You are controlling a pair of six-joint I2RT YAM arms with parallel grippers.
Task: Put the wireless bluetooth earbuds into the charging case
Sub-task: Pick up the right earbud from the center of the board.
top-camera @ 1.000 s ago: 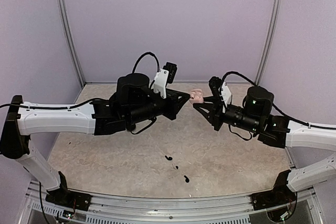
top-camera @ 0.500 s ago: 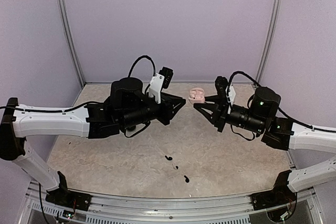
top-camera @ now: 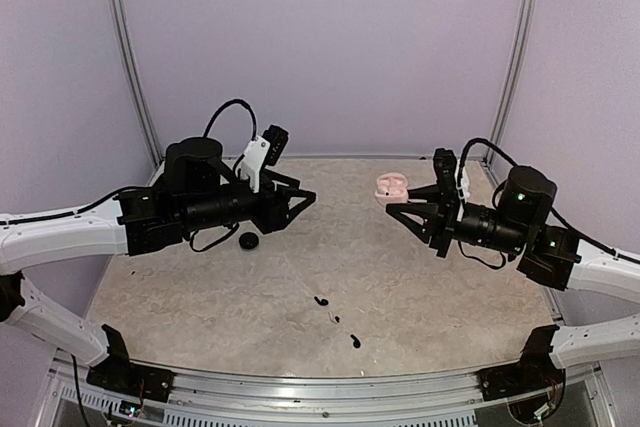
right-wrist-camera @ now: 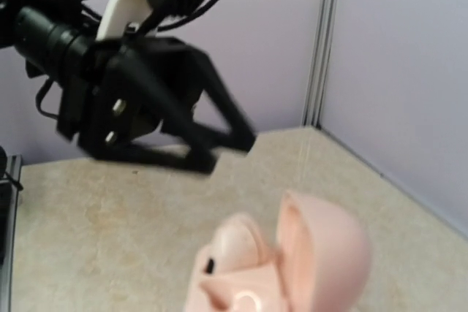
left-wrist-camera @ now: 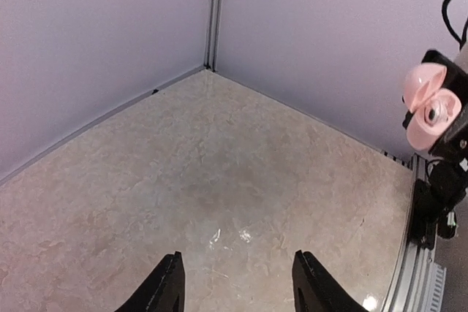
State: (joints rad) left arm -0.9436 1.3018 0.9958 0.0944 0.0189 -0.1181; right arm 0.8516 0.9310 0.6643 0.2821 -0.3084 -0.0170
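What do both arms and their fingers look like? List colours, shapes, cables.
Left arm and right arm: white shells, black joints and wrists, a looping black cable and white camera bracket each. Fingers black, pointed, on triangular frames. Green lights on the right arm.

The pale pink round plastic charging case [top-camera: 389, 187] is held open, lid raised, above the far side of the beige table [top-camera: 450, 292], whose near middle bears the tiny glossy black earbuds [top-camera: 320, 301].
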